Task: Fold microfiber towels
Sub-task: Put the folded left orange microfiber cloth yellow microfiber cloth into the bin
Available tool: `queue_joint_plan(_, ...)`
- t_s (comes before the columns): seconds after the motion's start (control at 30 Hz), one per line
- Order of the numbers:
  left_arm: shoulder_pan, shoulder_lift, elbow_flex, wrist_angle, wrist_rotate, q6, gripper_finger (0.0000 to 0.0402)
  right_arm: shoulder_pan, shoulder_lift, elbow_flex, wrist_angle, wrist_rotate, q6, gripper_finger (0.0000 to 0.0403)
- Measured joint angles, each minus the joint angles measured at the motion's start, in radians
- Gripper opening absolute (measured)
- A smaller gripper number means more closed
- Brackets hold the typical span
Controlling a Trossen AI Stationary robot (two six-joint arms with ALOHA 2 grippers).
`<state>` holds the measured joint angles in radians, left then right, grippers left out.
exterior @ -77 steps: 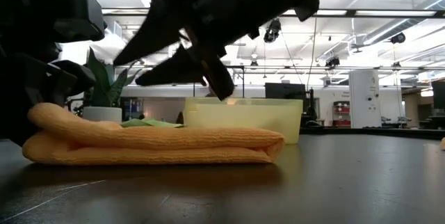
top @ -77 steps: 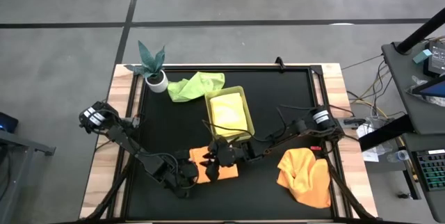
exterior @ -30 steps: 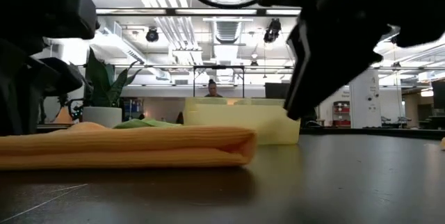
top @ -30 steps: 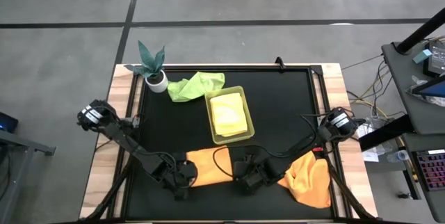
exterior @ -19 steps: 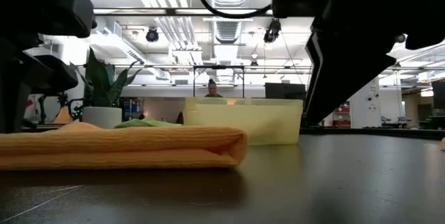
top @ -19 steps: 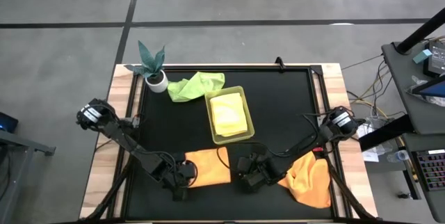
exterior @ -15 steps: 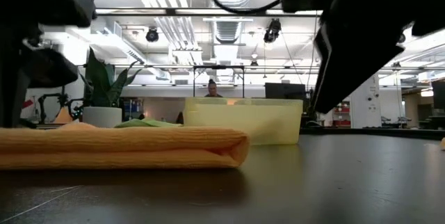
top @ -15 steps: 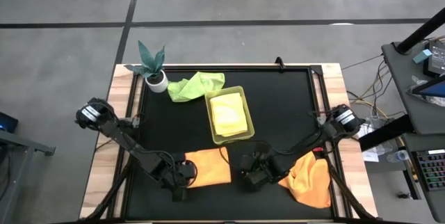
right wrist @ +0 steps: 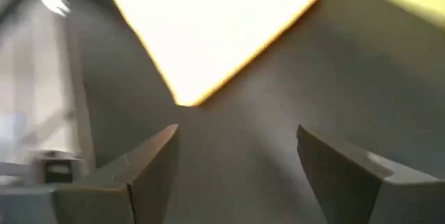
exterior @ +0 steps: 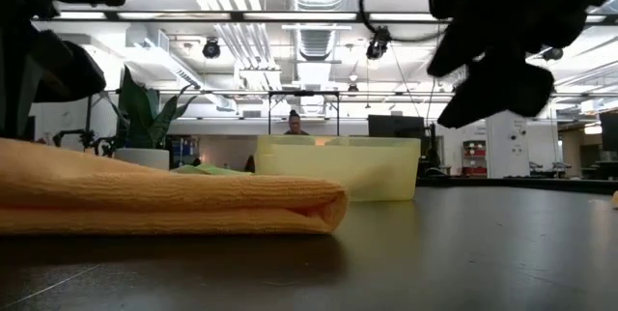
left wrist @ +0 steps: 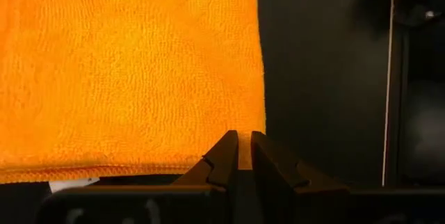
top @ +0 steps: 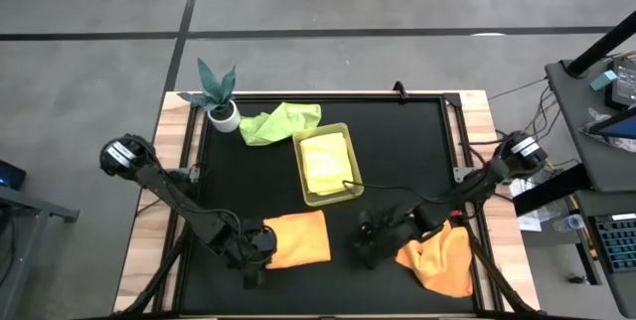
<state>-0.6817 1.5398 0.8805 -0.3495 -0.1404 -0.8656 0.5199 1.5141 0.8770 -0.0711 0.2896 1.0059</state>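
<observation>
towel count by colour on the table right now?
Orange: 2, the folded orange towel and the crumpled orange towel
Light green: 1, the green towel
Pale yellow: at least 1, the yellow towel in the tray; cannot tell if more are stacked under it
Total visible: 4

Right gripper (top: 370,241) is backing away from the folded orange towel (top: 296,238), its fingers now spreading apart.
</observation>
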Motion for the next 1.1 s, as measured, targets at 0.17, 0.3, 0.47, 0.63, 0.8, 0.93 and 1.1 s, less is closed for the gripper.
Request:
queue_joint_plan(0.17,0.000,0.000,-0.027,-0.017,0.001,-0.020,0.0026,-0.012,0.030,-0.092,0.262,-0.029,0.113,0.0293)
queue_joint_plan(0.3,0.000,0.000,-0.043,-0.026,0.002,-0.040,0.0026,-0.028,0.094,-0.080,0.305,-0.032,0.137,0.0302)
queue_joint_plan(0.47,-0.001,0.000,-0.066,-0.026,0.001,-0.078,0.0026,-0.053,0.169,-0.008,0.314,-0.040,0.114,0.0302)
queue_joint_plan(0.63,-0.001,0.002,-0.104,-0.023,-0.020,-0.114,0.0026,-0.082,0.228,0.050,0.307,-0.054,0.083,0.0297)
queue_joint_plan(0.8,-0.001,0.002,-0.118,-0.021,-0.040,-0.123,0.0026,-0.110,0.278,0.076,0.309,-0.054,0.094,0.0300)
queue_joint_plan(0.93,-0.002,0.002,-0.129,-0.012,-0.057,-0.123,0.0026,-0.130,0.314,0.095,0.311,-0.054,0.098,0.0298)
queue_joint_plan(1.1,-0.002,0.002,-0.159,0.060,-0.076,-0.123,0.0026,-0.145,0.349,0.109,0.324,-0.050,0.108,0.0299)
